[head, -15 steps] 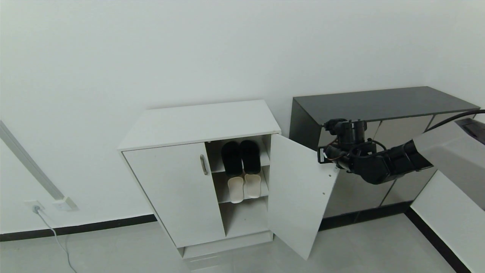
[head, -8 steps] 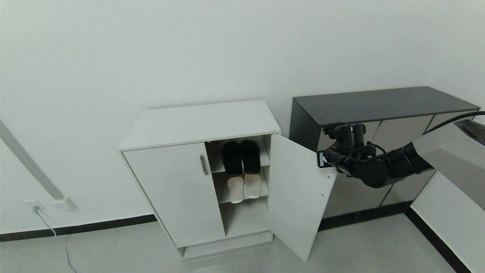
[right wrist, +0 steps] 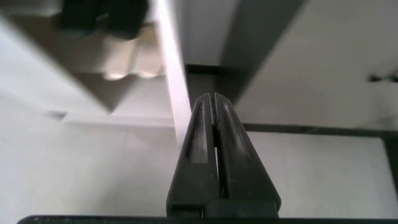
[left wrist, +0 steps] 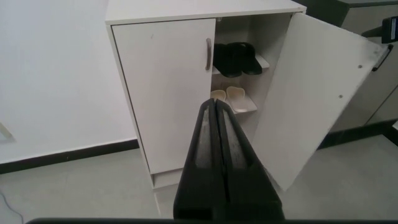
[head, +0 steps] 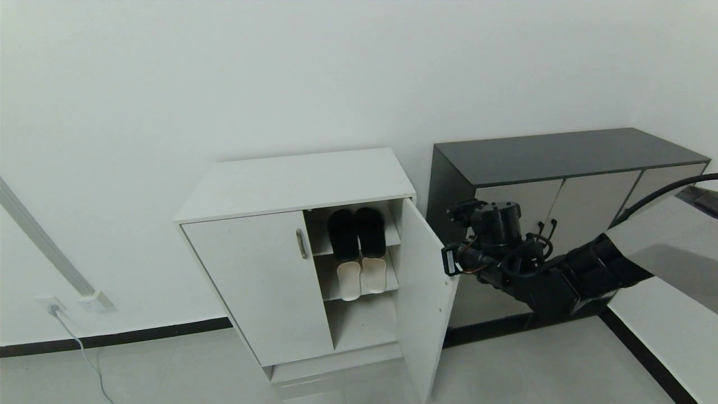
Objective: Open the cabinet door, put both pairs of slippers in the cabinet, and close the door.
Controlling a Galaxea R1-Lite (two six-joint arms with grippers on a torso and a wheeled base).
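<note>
The white cabinet (head: 291, 182) has its left door shut and its right door (head: 426, 292) standing partly open. Inside, a black pair of slippers (head: 356, 233) lies on the upper shelf and a white pair (head: 362, 278) on the shelf below. My right gripper (head: 449, 261) is shut, its tips at the outer face of the open door near its free edge. Its wrist view shows the shut gripper (right wrist: 214, 96) beside the door's edge (right wrist: 174, 81). My left gripper (left wrist: 216, 104) is shut and empty, held back from the cabinet (left wrist: 168, 81), facing the slippers (left wrist: 233, 98).
A dark-topped sideboard (head: 561, 151) stands just right of the cabinet, behind my right arm. A wall socket with a cable (head: 53, 307) is low on the left. A white wall (head: 667, 314) runs along the right. Grey floor lies before the cabinet.
The right door has swung left toward shut, from wide open to about half open. My right arm has moved left and down with it.
</note>
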